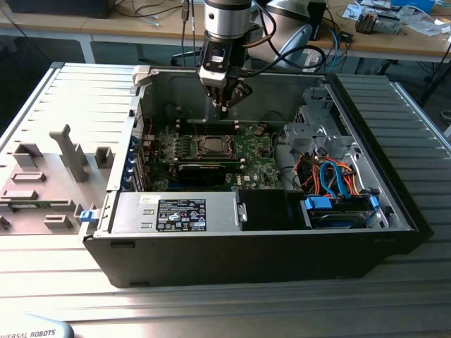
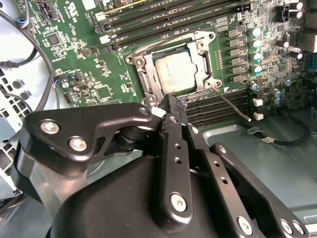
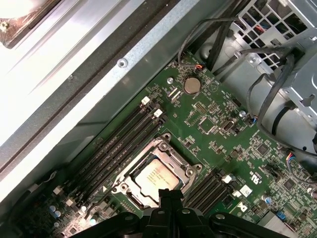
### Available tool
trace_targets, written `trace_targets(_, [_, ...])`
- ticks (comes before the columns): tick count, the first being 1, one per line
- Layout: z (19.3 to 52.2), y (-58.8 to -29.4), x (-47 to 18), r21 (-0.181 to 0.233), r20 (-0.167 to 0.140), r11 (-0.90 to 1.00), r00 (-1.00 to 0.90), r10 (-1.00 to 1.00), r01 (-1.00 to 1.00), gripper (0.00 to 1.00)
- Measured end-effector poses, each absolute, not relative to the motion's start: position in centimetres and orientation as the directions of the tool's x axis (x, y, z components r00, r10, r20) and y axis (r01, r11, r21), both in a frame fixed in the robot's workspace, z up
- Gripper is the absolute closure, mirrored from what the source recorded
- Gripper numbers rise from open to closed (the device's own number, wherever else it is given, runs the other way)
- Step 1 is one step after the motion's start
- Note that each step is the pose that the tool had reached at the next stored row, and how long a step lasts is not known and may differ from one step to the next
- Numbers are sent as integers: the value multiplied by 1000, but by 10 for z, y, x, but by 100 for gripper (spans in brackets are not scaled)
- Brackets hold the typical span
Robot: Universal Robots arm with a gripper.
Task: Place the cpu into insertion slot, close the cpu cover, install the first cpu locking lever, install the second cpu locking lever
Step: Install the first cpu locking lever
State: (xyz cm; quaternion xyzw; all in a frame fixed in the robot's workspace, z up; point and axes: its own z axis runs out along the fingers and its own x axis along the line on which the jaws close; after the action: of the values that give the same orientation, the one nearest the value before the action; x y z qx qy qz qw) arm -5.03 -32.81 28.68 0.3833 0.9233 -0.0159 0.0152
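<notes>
**You are looking at a seated chip, with lever work seemingly remaining.**
The cpu point(image 2: 174, 72) is lying in the insertion slot point(image 2: 140, 79), the cpu cover point(image 2: 202, 62) apparently sitting down around it; your gripper point(image 2: 174, 103) is hovering beside it, pinched narrow and empty; one locking lever point(image 2: 233, 105) is sticking out loose.

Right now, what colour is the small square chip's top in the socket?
Silver-grey, the small flat square metal cpu; clearest in the second wrist view.

A white label point(image 1: 182, 213) on the power supply point(image 1: 224, 211) and the cpu point(image 2: 174, 74) metal top carry tiny print, too small to read.
</notes>
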Motion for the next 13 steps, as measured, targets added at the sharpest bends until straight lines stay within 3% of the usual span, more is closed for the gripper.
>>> trace_targets(13, [287,-328,-50,-18,-40,716,-716,697,698,89])
